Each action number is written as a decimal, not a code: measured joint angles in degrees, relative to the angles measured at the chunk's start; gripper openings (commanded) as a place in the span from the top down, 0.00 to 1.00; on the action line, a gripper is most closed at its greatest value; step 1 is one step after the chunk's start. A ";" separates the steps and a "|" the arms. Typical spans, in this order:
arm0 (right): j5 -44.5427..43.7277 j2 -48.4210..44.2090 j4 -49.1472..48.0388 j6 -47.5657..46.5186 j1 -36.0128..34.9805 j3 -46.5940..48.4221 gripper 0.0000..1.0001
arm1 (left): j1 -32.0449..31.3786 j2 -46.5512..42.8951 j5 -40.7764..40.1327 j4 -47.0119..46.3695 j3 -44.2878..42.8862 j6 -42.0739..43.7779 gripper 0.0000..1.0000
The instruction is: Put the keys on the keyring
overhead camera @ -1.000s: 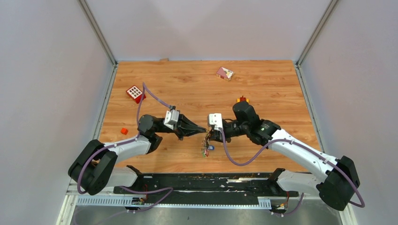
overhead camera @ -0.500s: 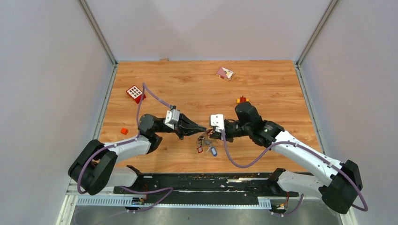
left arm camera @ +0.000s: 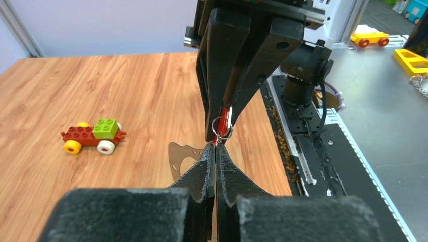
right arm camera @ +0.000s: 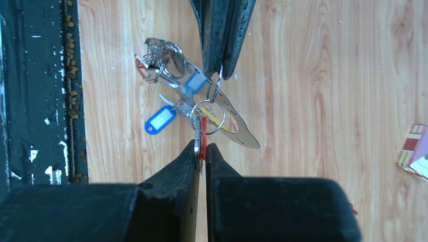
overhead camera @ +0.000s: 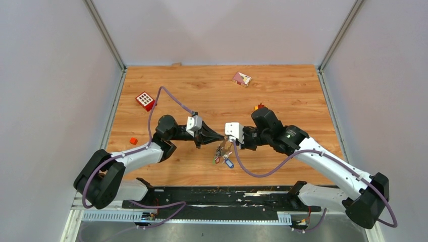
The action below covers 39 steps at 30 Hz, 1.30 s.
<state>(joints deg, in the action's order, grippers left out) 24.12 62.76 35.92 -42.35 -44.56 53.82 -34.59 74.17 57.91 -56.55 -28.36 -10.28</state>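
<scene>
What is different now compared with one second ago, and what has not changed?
The left arm shifted a little rightward and farther from its base. The key bunch hanging under them, compact before, has spread out sideways. The left hand stayed shut on the bunch, and the right hand has closed on it; the red block with white squares did not move.

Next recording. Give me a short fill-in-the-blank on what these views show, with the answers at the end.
The key pinched in the right tool is ___. The plastic tag with a white label, hanging in the bunch, is ___. The brick car on the table has one yellow wheel and one ___ wheel.
Missing words: red, blue, white.
</scene>
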 measured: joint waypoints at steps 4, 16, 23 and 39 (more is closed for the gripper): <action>-3.19 2.43 3.06 -0.20 0.00 3.54 1.00 | -0.04 0.07 -1.53 6.67 -2.25 4.28 1.00; -11.76 7.26 4.68 1.33 1.25 4.24 1.00 | -0.26 7.13 -4.26 18.88 -10.34 12.09 0.80; -15.04 7.21 4.81 1.66 4.44 1.88 1.00 | -0.57 10.01 -5.40 21.46 -13.27 13.35 0.36; -24.24 0.57 9.79 -1.42 13.35 -7.98 1.00 | -0.59 10.27 -7.43 38.82 -16.50 23.52 0.00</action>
<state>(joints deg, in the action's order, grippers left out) -0.12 63.33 45.71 -43.77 -31.20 45.84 -35.18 84.44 50.48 -17.74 -44.86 13.23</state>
